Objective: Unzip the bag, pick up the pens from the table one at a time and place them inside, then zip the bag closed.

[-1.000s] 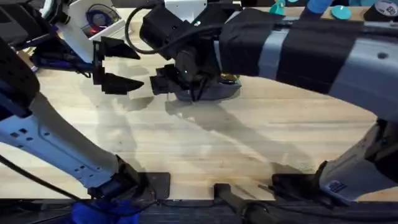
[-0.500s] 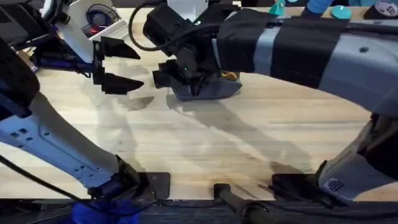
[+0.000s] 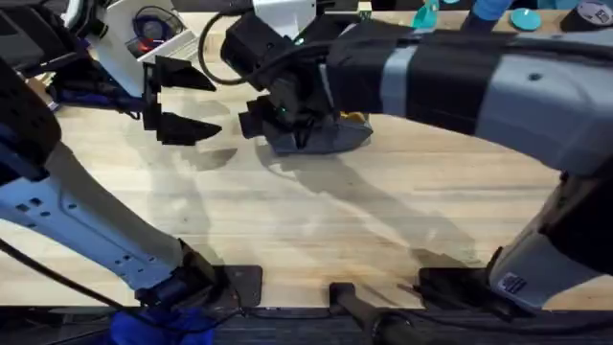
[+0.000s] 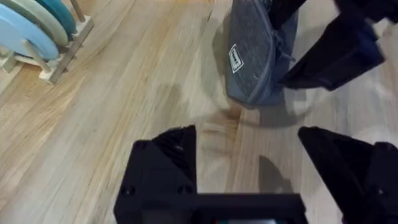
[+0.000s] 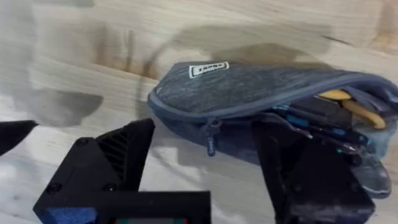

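The bag point(image 3: 321, 136) is lying on the bench point(image 3: 383, 211) at upper centre of the overhead frame, partly unzipped, with pens point(image 5: 323, 118) showing inside. The right pincer point(image 5: 205, 163) is hovering wide open over its zipper pull point(image 5: 210, 135), gripping nothing. The left pincer point(image 3: 187, 101) is waiting open and empty, just left of the bag.

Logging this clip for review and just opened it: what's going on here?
The right gripper is down at the blue-grey bag on the table, fingers open astride the hanging zipper pull. The bag is unzipped along most of its length, with pens inside. The left gripper hangs open beside the bag, holding nothing. Zipping shut looks like what remains.
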Motion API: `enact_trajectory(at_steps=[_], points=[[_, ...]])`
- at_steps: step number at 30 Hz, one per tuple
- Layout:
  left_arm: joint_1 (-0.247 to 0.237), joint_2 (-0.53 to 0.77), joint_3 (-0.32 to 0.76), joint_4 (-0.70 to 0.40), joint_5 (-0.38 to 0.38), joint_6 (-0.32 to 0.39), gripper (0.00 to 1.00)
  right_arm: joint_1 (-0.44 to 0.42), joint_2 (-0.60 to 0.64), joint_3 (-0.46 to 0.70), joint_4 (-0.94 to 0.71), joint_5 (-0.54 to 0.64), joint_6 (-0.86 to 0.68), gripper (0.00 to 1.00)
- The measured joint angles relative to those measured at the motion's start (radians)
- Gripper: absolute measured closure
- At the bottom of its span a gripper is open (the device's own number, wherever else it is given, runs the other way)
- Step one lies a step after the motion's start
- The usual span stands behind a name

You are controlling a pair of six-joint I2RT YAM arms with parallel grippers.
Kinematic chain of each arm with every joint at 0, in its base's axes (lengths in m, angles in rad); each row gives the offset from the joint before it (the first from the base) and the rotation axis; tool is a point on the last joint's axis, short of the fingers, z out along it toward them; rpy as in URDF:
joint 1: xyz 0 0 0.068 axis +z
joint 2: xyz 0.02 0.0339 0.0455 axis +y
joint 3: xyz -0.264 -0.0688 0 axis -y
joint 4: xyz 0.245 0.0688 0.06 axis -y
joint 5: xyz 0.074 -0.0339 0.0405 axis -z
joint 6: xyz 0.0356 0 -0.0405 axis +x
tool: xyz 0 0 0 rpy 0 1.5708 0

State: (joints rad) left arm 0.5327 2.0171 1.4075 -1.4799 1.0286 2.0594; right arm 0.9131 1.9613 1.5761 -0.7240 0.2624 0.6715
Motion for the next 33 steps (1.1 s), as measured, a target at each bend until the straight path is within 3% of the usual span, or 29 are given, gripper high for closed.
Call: enact_trajectory(at_steps=[7,26,33], points=[[0.0,0.0,0.0,0.0,0.0,0.0,0.007,0.0,0.024,0.0,0.013,0.013,-0.007,0.171],[0.0,0.0,0.0,0.003,0.0,0.0,0.008,-0.002,0.024,0.0,0.025,0.016,-0.014,0.781],[0.0,0.0,0.0,0.004,0.0,0.0,0.008,-0.001,0.024,0.0,0.028,0.01,-0.014,0.948]])
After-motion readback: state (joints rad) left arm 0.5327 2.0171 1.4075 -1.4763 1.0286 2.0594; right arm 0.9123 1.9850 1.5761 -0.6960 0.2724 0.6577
